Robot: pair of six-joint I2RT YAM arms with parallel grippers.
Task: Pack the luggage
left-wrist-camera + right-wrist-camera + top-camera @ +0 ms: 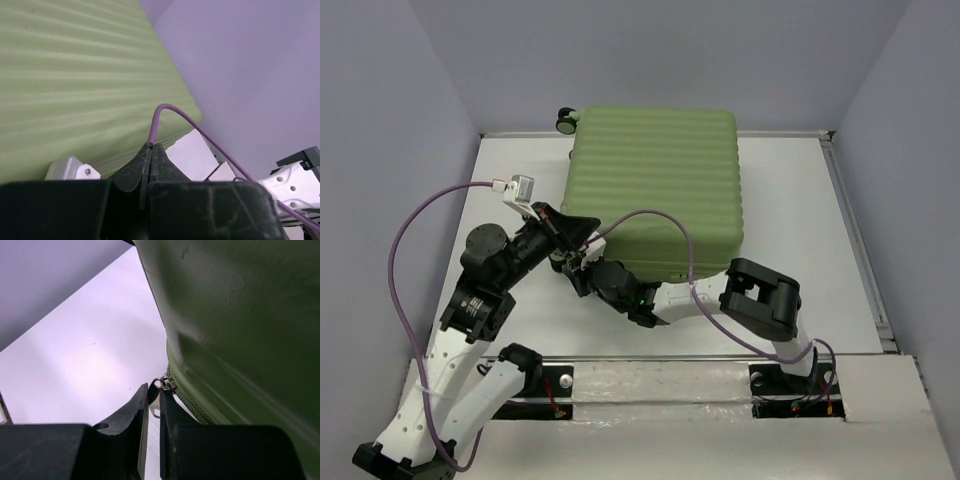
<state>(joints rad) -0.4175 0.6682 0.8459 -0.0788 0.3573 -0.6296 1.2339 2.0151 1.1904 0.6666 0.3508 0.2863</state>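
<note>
At the near edge of the tabletop [800,250]: two arm bases, side by side.

Item 1, left arm. Reaches forward and inward from the near left. The left tool [151,150] has its jaws pressed together with nothing between them. It is poised at the near left corner of the luggage; whether it touches the shell cannot be told.

Item 2, right arm. Folded low across the tabletop from the near right base toward the left. The right tool [154,392] sits just nearer than the left one, at the same corner. Its jaws are drawn almost together, pinching the metal zipper pull [163,384]. The pull sits on the green zip track [187,400] along the case's side.

Item 3, purple cable [665,217]. Arcs over the near edge of the luggage, from the right arm toward the two tools.

Item 4, luggage [655,185]. Pale green, ribbed hard shell, closed. It lies flat on the middle of the tabletop toward the far side.

Item 5, black wheel [566,118]. On the far left corner of the luggage, close to the back wall [650,50].

Item 6, enclosure. Plain pale walls at left, right and rear.
</note>
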